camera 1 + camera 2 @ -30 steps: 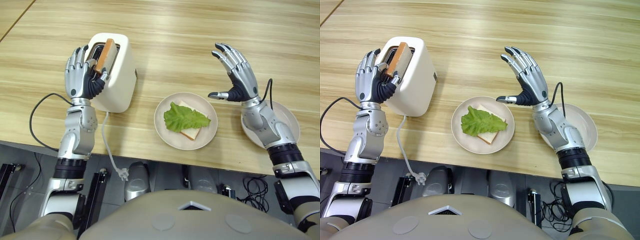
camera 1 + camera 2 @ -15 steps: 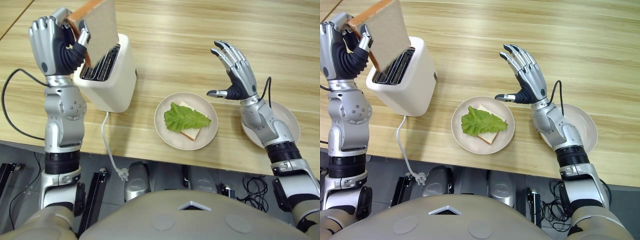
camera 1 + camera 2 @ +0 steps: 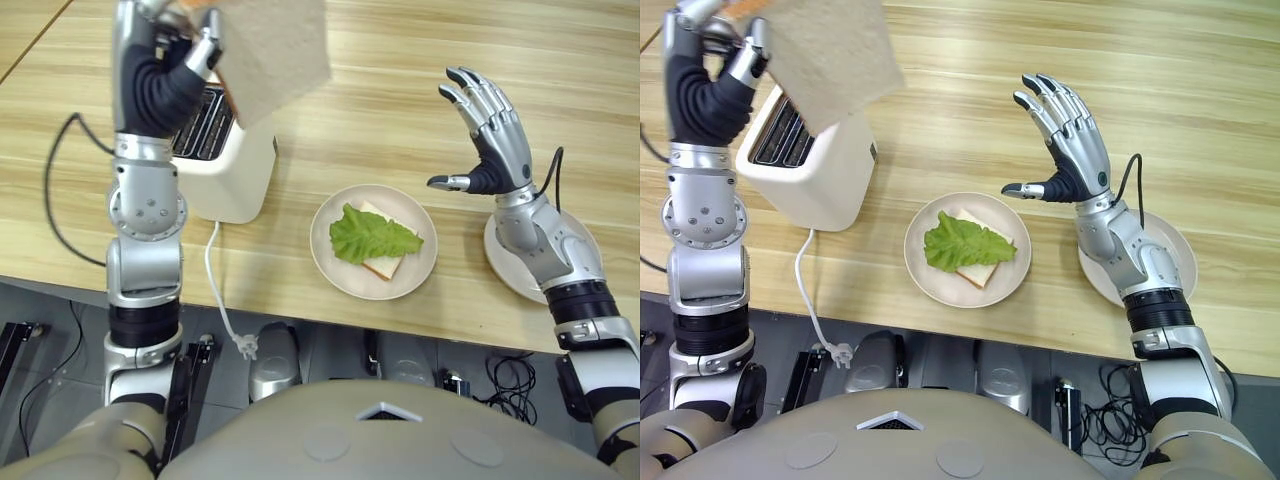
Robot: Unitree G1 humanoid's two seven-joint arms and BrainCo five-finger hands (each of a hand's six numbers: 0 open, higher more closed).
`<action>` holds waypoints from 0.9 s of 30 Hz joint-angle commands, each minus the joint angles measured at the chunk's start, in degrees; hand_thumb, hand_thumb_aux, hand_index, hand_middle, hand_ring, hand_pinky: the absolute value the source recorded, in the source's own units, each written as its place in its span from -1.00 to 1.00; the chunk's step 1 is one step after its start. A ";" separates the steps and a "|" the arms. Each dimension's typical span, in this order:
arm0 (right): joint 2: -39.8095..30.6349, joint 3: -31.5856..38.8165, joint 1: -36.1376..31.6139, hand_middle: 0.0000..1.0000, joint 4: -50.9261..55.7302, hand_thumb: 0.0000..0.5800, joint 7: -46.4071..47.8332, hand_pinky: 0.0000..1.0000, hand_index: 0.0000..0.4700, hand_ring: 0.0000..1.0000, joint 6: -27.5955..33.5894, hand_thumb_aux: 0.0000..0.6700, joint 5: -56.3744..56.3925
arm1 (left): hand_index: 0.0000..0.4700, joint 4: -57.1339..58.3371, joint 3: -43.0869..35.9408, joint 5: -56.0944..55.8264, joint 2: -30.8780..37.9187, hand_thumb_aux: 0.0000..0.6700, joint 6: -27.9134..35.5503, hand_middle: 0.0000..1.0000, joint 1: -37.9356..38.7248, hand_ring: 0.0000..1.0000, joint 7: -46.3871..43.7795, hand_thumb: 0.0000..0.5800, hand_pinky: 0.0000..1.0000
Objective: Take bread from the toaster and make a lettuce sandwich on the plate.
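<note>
My left hand (image 3: pixel 165 70) is raised above the white toaster (image 3: pixel 228 170) and is shut on a slice of bread (image 3: pixel 272 45), which hangs in the air over the toaster's right side. On the beige plate (image 3: pixel 420 275) in front of me lies another bread slice (image 3: pixel 381 267) with a green lettuce leaf (image 3: pixel 370 235) on top. My right hand (image 3: pixel 490 135) is held up open to the right of the plate, palm facing left, holding nothing.
A second empty plate (image 3: pixel 515 270) sits at the right, partly under my right forearm. The toaster's white cord (image 3: pixel 218 300) runs over the table's near edge. Bare wooden tabletop stretches behind the plate and toaster.
My left hand has lifted the bread slice out of the toaster slot, up and to the right. The right hand has stayed open, shifting slightly.
</note>
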 commanded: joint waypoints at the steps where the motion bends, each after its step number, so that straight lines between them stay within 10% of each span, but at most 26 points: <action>1: -1.09 -1.53 0.62 -1.00 -2.49 -1.00 0.29 -1.00 -1.00 -1.00 -4.52 -1.00 3.26 | 0.96 12.31 -4.12 -7.21 -0.21 1.00 0.63 1.00 -2.65 1.00 -11.31 1.00 1.00; 14: -5.06 -3.37 4.20 -1.00 -5.57 -1.00 10.55 -1.00 -1.00 -1.00 -17.43 -1.00 12.46 | 0.96 43.52 -15.27 -16.69 -4.63 1.00 1.86 1.00 -14.74 1.00 -46.43 1.00 1.00; 27: -6.02 -1.06 8.83 -1.00 -13.28 -1.00 16.76 -1.00 -1.00 -1.00 -23.03 -1.00 -3.13 | 0.96 66.77 -17.50 -9.28 -9.96 1.00 -5.80 1.00 -28.02 1.00 -47.16 1.00 1.00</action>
